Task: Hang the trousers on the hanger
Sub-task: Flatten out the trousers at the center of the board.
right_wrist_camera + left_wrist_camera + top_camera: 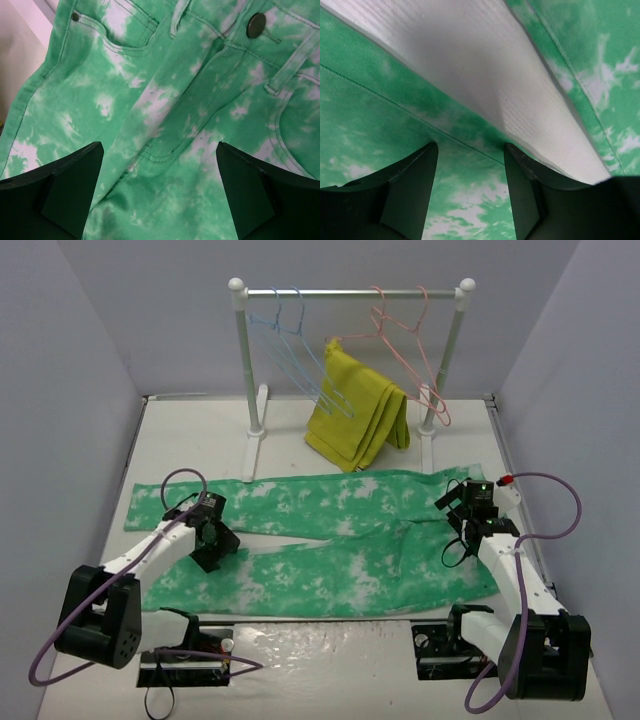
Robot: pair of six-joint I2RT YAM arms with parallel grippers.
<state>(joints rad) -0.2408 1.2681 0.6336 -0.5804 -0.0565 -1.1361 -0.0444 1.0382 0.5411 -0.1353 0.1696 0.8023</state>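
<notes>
The green, white-blotched trousers (340,575) lie flat across the table, legs to the left and waist to the right. My left gripper (214,543) is low over the inner edge of the near leg, beside the gap between the legs. In its wrist view the left gripper (470,146) is open, with flat trouser cloth (470,200) beneath. My right gripper (458,512) hovers over the waist. In its wrist view the right gripper (160,145) stands wide open above the fly, below the button (256,25). The light-blue hanger (292,335) hangs on the rail at the back.
A white clothes rack (350,292) stands at the back with two light-blue hangers on the left and pink hangers (410,340) on the right. A mustard-yellow folded garment (355,405) hangs under it. Bare table (470,60) shows between the trouser legs. Walls enclose three sides.
</notes>
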